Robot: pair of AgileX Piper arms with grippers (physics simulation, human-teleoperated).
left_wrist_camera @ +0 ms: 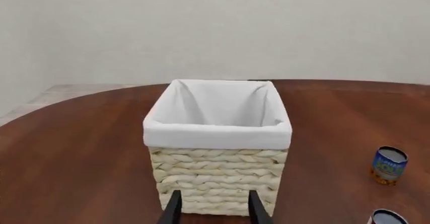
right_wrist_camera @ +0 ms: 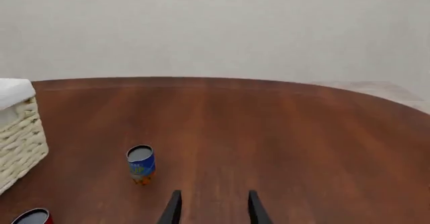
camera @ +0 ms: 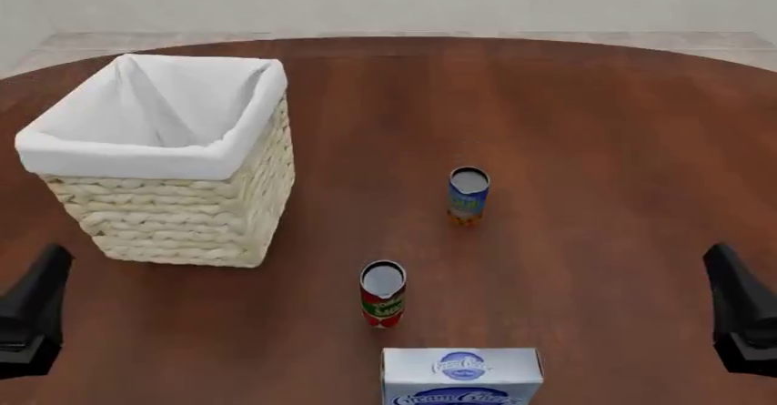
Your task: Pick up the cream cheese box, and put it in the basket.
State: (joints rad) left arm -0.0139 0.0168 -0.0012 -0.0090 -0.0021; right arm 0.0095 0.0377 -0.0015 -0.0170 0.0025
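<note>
Here both jaws stand apart, and the cream cheese box (camera: 461, 378) shows blue script.

basket (camera: 182, 214): rough woven wicker, white cloth liner | table (camera: 583, 114): smooth polished wood | cream cheese box (camera: 461, 376): matt carton

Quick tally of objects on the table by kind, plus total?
Baskets: 1, the basket
Cans: 2, the red-labelled can and the blue-labelled can
Boxes: 1, the cream cheese box
Total: 4
</note>
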